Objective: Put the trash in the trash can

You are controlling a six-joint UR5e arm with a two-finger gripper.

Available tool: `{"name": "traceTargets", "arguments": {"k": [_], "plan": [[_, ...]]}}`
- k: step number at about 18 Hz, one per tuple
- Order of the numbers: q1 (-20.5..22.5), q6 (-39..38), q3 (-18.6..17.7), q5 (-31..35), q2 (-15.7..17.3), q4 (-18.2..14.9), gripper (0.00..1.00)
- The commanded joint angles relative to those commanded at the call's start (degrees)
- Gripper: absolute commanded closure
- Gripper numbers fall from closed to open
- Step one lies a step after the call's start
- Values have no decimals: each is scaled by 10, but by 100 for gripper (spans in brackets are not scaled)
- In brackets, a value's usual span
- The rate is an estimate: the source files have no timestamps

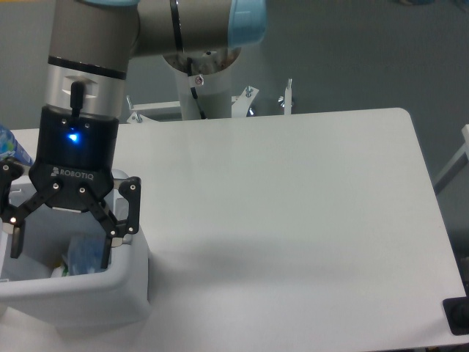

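1. At far left edge: stouter bottle (pixel 9 150) with blue-and-green label, standing on the counter (pixel 293 220) behind the bin, mostly cut off by the frame; not part of the job.
2. Below it: trash can (pixel 80 282), white and boxy, at the counter's left front corner, with the gripper (pixel 62 246) poised directly over its opening.
3. Fingers (pixel 117 227) spread wide, gripping nothing.
4. Inside the trash can, between the spread fingers: slim clear bottle (pixel 84 257), lying loose against the inner wall; beside it a scrap of white paper wrapper (pixel 58 270) with a green mark, barely showing.
5. Step in hand, by judgement: the drop, apparently done, both pieces of trash down in the bin.
6. Rightward: bare counter all the way across, no further trash visible.
7. Next move, by judgement: straight lift clear of the thick rim, fingers kept from snagging the wall, then away from the bin.
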Motion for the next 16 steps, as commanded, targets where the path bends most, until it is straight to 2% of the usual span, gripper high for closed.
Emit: {"name": "traceTargets", "arguments": {"k": [2,5,8,11,13,16], "plan": [[36,11,5,0,0,0,0],[81,97,-3,10,0,-7,0],[106,138,-29,91,0,-7,0],[130,213,-51,169,2,-9,0],[145,275,-62,193,5,-31,0],[176,386,-88,198,28,-69,0]]}}
